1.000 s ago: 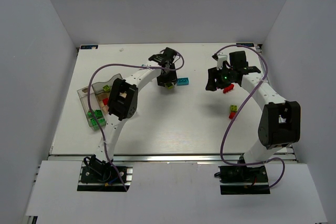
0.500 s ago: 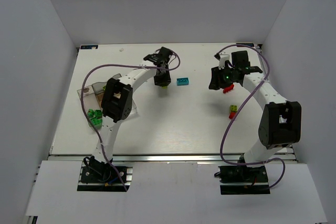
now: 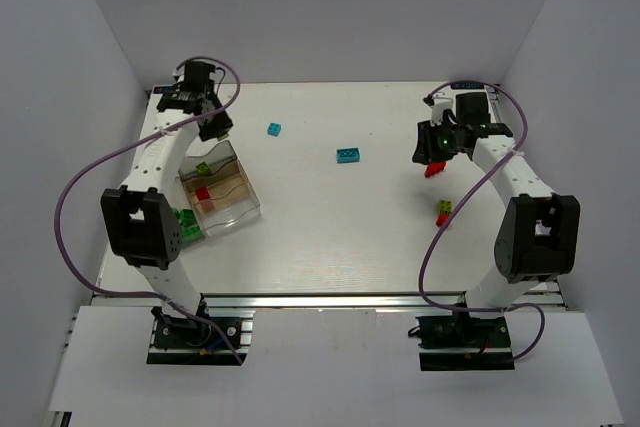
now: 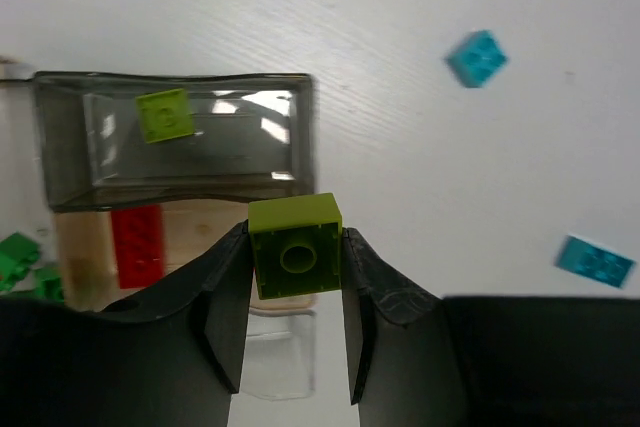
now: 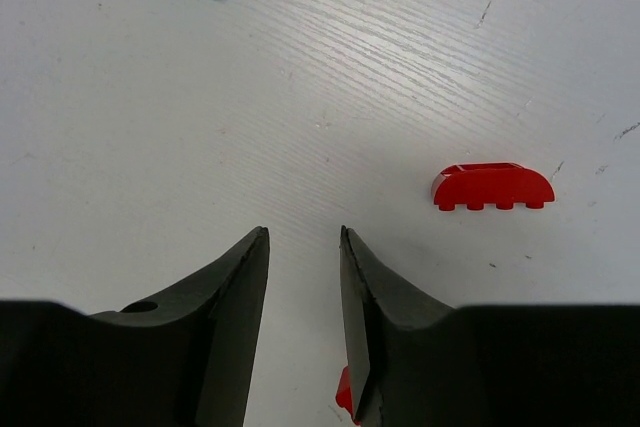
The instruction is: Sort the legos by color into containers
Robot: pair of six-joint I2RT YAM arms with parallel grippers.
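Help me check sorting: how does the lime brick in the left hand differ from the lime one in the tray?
The held lime brick is clamped in the left hand, outside the tray; the sorted lime brick lies free inside its end compartment. Both are square and lime.

No readable text, label, brand, number or sign on any surface in view.
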